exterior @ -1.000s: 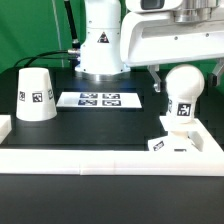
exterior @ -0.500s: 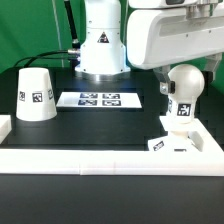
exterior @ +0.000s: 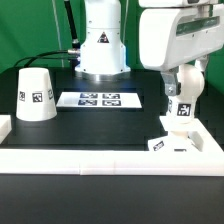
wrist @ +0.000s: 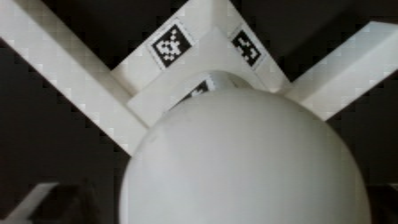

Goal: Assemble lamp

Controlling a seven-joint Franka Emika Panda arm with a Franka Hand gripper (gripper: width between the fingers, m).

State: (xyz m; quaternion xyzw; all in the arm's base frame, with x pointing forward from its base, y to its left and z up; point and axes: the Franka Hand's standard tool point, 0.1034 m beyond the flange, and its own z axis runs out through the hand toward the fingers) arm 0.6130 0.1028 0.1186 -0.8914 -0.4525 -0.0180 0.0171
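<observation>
The white ball-shaped bulb (exterior: 187, 92) stands upright on the small blocky base (exterior: 176, 144) at the exterior view's right, in the corner of the white border rail. My gripper (exterior: 185, 80) hangs from above over the bulb, with one dark finger (exterior: 168, 88) beside the bulb's left flank. The jaws look open, astride the bulb. In the wrist view the bulb (wrist: 240, 160) fills the lower middle between the fingers; the tagged base (wrist: 199, 50) shows beyond it. The cone shade (exterior: 35, 93) stands alone at the exterior view's left.
The marker board (exterior: 98, 99) lies flat in the middle of the black table. The white border rail (exterior: 100, 160) runs along the front and up both sides. The arm's white pedestal (exterior: 102, 45) stands at the back.
The wrist and gripper have turned in place over the bulb. The bulb, base and shade have not moved.
</observation>
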